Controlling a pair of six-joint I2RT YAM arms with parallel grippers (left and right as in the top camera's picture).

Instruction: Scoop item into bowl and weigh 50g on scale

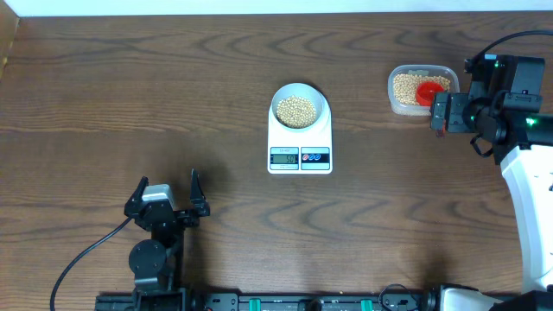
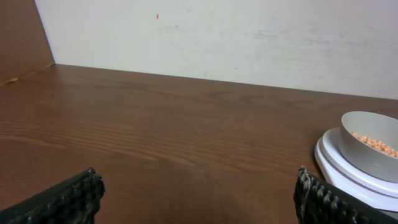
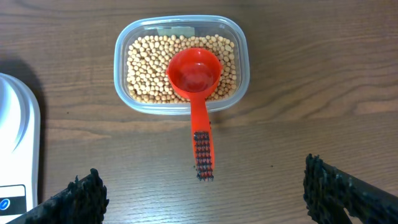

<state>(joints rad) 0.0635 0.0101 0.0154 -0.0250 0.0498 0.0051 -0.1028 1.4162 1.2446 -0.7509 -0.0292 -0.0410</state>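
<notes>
Dark brown wood-grain counter (image 1: 130,104), seen from above, with a flat white rectangular scale (image 1: 300,142) near the middle. A small round white bowl (image 1: 321,102) with smooth walls sits on the scale's platform, covering most of its width. Inside the bowl is a heap of small round tan-yellow beans (image 1: 295,110). On the front edge of the scale are a small grey display (image 1: 283,156), its digits too small to read, and three round buttons (image 1: 315,156) beside it.

Well apart to the right stands a clear plastic container (image 1: 393,91), a rectangle with rounded corners, also full of the same loose beans. A glossy red plastic scoop (image 3: 194,73) lies in it, its round cup facing up on top of the grains. The scoop's straight handle crosses the container's rim and ends in a black, ribbed grip above the counter.

The right tool (image 3: 205,196) hangs just beside the container, on the side of the scoop handle. Its two black, knobbly-textured fingers (image 3: 84,196) are spread wide and grip nothing.

The left tool (image 1: 168,183) is at the near left of the counter, well apart from the scale. Its fingers are likewise spread wide with nothing between them. From its wrist view the bowl and scale show at the far right, against a plain pale wall (image 2: 217,37).
</notes>
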